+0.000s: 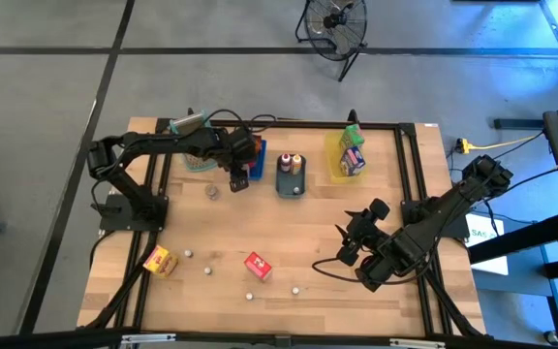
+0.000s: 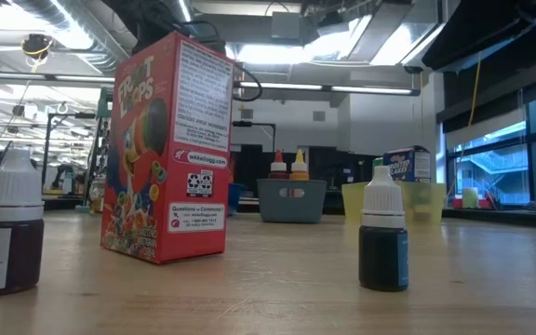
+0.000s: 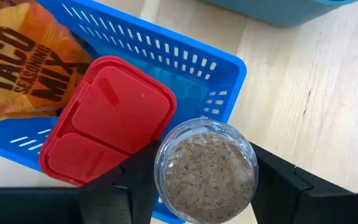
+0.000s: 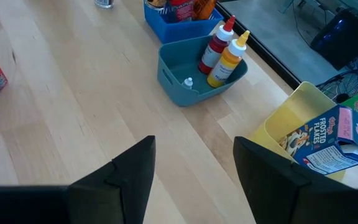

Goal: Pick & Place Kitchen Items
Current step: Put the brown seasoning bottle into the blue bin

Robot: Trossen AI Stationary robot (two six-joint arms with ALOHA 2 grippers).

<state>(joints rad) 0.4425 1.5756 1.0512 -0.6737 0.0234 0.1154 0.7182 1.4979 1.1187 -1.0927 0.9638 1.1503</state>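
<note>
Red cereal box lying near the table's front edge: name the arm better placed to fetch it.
Right. The right gripper is open and empty, nearer the red cereal box. The left gripper already holds a jar over the blue tray.

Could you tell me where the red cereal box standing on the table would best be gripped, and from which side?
Probably from above: the red cereal box stands upright and alone on the table. Close on its two broad faces near the top, across the thin dimension. The open right end effector is the nearer one.
</note>
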